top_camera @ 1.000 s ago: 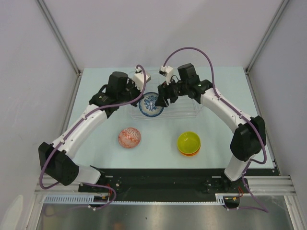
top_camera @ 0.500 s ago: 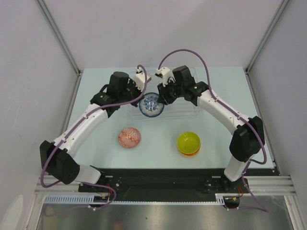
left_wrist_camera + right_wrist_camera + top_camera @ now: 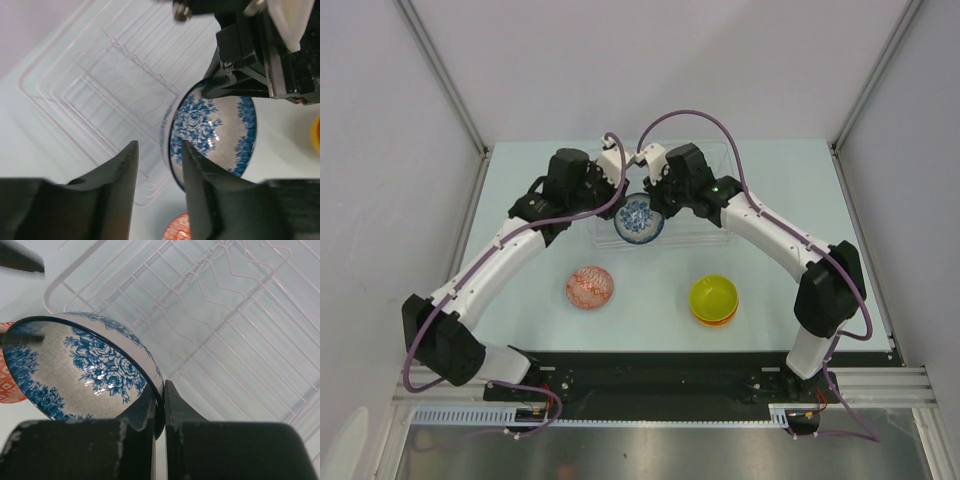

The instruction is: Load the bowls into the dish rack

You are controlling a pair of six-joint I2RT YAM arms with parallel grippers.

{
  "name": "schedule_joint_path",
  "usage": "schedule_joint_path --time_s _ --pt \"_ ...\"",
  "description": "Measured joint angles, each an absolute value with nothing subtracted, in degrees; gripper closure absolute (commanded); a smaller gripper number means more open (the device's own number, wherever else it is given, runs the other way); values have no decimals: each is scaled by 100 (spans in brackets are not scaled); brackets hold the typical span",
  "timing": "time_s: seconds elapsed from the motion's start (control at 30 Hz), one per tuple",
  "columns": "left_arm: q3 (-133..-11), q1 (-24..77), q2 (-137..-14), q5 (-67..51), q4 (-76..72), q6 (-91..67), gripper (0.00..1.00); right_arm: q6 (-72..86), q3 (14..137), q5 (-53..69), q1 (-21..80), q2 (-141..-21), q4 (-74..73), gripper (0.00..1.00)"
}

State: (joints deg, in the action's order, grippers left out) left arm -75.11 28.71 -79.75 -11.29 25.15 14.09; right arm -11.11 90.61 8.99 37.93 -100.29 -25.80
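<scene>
A white bowl with blue flowers (image 3: 639, 218) hangs tilted over the near left edge of the clear dish rack (image 3: 705, 222). My right gripper (image 3: 656, 201) is shut on its rim; in the right wrist view the fingers (image 3: 161, 390) pinch the edge of the blue bowl (image 3: 85, 365) above the rack's wires (image 3: 225, 315). My left gripper (image 3: 623, 197) stands open beside it. In the left wrist view its fingertips (image 3: 157, 150) are apart, the bowl's rim (image 3: 172, 125) close against the right finger.
A red-patterned bowl (image 3: 590, 287) lies on the table in front of the rack, left of centre. A yellow-green bowl (image 3: 713, 294) sits stacked in an orange one (image 3: 718, 317) to the right. Grey walls close in the table on both sides.
My right gripper has moved left and shut on the blue bowl's rim. The left gripper, shut on that bowl before, has opened its fingers.
</scene>
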Motion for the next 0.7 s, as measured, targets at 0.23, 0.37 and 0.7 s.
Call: schedule_joint_path --time_s 0.23,0.37,0.7 --pt "-7406 2759 -7640 -657 2145 1431 7 -1439 8932 401 3922 -10029 -2532 100" --pt "-7301 2418 -7295 -486 2051 1466 6 -1719 8925 -43 3944 -10029 -2370 100" --pt "-5990 1752 -6486 -314 2075 1868 6 -3500 8871 -1815 4027 -10363 -469 100"
